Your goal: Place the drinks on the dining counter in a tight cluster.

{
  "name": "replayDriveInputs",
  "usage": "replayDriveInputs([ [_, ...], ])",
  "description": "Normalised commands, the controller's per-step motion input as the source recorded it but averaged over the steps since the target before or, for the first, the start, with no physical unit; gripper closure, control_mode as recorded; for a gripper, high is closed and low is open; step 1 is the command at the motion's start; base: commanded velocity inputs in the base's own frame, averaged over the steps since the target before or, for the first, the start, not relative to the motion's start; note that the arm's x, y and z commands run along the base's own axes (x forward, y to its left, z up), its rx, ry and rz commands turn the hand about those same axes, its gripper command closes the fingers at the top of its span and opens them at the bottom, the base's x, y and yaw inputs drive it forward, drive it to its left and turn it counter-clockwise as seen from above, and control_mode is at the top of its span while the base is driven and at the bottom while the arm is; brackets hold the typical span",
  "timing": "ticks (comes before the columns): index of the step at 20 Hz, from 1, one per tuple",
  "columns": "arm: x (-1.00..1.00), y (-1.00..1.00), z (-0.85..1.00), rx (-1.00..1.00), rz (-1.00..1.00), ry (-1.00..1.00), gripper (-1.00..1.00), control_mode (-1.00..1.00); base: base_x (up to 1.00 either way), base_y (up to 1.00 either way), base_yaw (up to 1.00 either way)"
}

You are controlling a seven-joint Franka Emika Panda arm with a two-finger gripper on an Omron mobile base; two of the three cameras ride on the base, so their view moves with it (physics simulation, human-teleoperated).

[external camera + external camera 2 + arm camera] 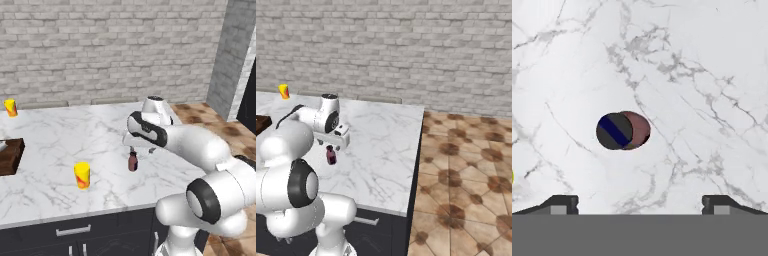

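A short dark maroon drink (132,161) (331,156) stands upright on the white marble dining counter (60,135) (381,135), near its right end. My gripper (331,146) hangs just above it, pointing straight down. In the hand view the maroon drink (623,130) is seen from above, with a dark top crossed by a blue stripe. There my gripper (641,205) is open, its fingertips (559,204) spread wide and touching nothing. In the left base view the hand is in sight just above the drink.
A yellow and red cup (82,175) stands near the counter's front edge, left of the drink. Another (10,107) (284,91) stands at the far left back. A dark brown wooden block (10,156) lies at the left. Tiled floor (466,175) lies beyond the counter's right edge.
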Motion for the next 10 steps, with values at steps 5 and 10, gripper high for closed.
replayDriveInputs([
  [5, -0.85, -0.56, 0.64, 0.07, 0.02, -0.22, -1.0, -1.0, 0.0, 0.0, 0.0],
  [10, -0.54, -0.46, 0.74, 0.01, 0.02, -0.19, -1.0, -1.0, 0.0, 0.0, 0.0],
])
